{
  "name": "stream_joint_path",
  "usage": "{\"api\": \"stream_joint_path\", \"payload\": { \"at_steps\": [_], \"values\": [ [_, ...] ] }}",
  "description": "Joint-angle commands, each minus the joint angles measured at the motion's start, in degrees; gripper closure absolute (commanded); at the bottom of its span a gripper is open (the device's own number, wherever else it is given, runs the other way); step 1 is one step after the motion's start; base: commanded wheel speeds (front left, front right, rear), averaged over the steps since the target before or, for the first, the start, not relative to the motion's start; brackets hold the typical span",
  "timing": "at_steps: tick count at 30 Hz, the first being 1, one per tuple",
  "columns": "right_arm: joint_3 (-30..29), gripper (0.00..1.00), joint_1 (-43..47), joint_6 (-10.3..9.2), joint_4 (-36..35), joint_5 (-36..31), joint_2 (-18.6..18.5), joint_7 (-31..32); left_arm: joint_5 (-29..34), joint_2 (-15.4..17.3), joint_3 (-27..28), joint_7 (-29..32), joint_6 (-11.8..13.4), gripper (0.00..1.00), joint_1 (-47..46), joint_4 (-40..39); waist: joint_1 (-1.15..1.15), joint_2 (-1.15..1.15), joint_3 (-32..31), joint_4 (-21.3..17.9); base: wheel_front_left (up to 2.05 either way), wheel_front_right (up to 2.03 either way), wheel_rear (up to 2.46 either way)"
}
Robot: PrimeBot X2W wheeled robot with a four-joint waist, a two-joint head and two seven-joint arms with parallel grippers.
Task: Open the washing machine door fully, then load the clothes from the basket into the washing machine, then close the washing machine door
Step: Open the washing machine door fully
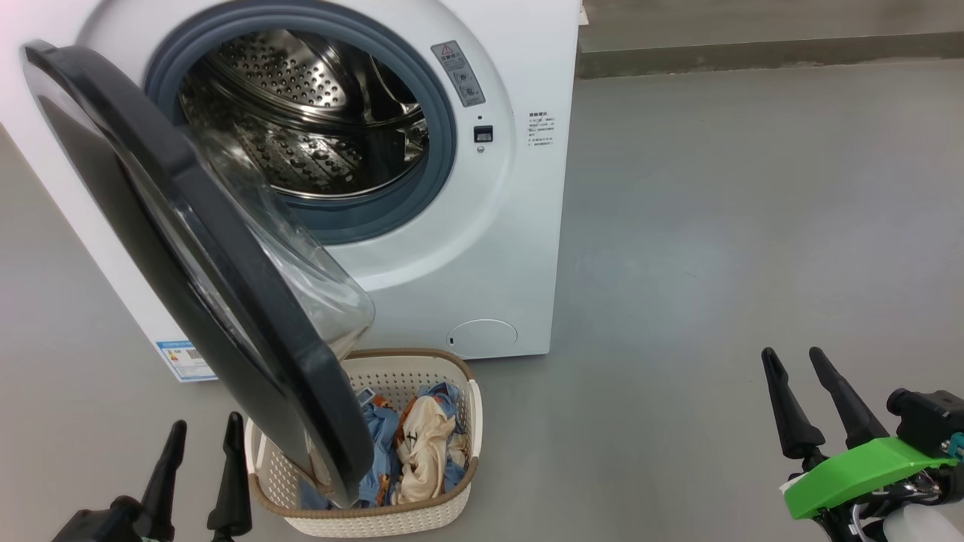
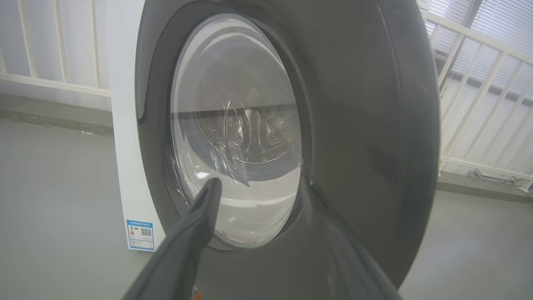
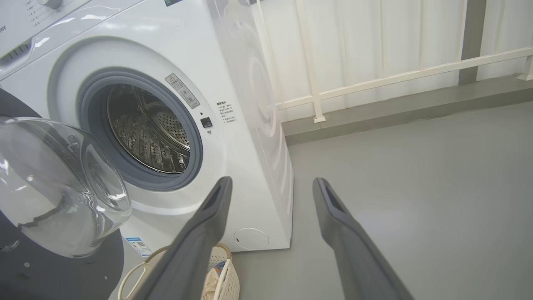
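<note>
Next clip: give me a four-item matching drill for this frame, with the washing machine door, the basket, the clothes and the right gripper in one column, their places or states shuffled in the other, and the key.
Things
1. washing machine door
2. basket
3. clothes
4. right gripper

Places or states
A. heaped inside the basket
B. open, holding nothing, over the grey floor
C. swung open, glass bowl bulging from its inner face
D. standing on the floor in front of the washing machine

Pairs: 1-C, 2-D, 3-A, 4-B
</note>
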Motion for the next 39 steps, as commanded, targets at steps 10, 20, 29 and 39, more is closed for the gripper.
{"api": "stream_joint_path", "payload": {
  "at_steps": [10,20,29,39],
  "values": [
    [-1.74,0.00,0.20,0.43,0.35,-7.53,1.68,-0.70,0.67,0.47,2.32,-0.37,-0.12,0.00,-1.21,-1.81,0.00,0.00,0.35,-0.13,0.00,0.00,0.00],
    [-1.38,0.00,-0.01,0.43,1.32,-8.64,2.10,-0.70,0.72,0.33,2.18,-0.37,-0.12,0.00,-1.55,-1.33,0.00,0.00,0.29,0.00,0.00,0.00,0.00],
    [-0.88,0.00,-0.29,0.43,1.80,-8.25,1.99,-0.71,0.91,0.28,2.13,-0.37,-0.12,0.00,-1.81,-0.99,0.00,0.00,0.19,0.08,0.00,0.00,0.00],
    [-0.35,0.00,-0.68,0.43,1.92,-8.43,1.89,-0.71,0.89,0.28,2.12,-0.37,-0.12,0.00,-2.11,-0.57,0.00,0.00,0.00,0.11,0.00,0.00,0.00]
  ]
}}
